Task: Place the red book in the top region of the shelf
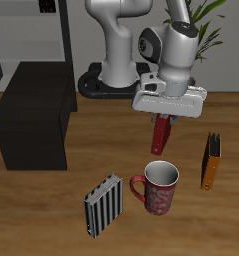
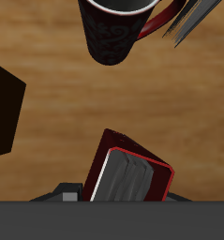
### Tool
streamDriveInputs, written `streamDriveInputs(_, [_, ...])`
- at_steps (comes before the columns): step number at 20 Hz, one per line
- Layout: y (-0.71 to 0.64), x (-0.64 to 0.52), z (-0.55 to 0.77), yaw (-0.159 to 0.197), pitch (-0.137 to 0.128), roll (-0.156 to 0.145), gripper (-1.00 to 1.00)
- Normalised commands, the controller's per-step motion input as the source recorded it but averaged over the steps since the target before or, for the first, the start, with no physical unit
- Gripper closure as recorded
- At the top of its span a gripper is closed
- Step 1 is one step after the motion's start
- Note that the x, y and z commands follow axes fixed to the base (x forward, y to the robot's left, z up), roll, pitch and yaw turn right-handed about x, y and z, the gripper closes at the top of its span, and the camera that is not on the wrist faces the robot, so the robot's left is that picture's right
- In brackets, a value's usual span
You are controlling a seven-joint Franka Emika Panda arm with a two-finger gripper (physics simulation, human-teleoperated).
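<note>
My gripper (image 1: 163, 122) is shut on the red book (image 1: 162, 135), which hangs from it above the table, over the spot behind the mug. In the wrist view the red book (image 2: 130, 176) shows its dark-red cover and pale page edges close to the camera; the fingers show on either side of it. The shelf (image 1: 33, 122), a dark boxy unit with a flat top, stands on the table well away from the gripper. Part of the orange-and-black book shows in the wrist view.
A red mug (image 1: 159, 187) stands below and in front of the gripper, also in the wrist view (image 2: 118, 26). A black-and-white striped book (image 1: 103, 205) stands near the front edge. An orange-and-black book (image 1: 210, 160) stands beside the mug. A pale grey rack (image 1: 31, 35) is behind the shelf.
</note>
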Motion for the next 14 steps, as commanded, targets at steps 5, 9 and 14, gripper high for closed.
streamDriveInputs(5, [-0.58, -0.16, 0.4, 0.071, -0.068, -0.104, 1.0])
streamDriveInputs(9, [-0.63, -0.08, 0.33, 0.04, -0.04, -0.132, 1.0])
streamDriveInputs(14, [-0.56, -0.12, 0.28, 0.015, -0.03, -0.103, 1.0])
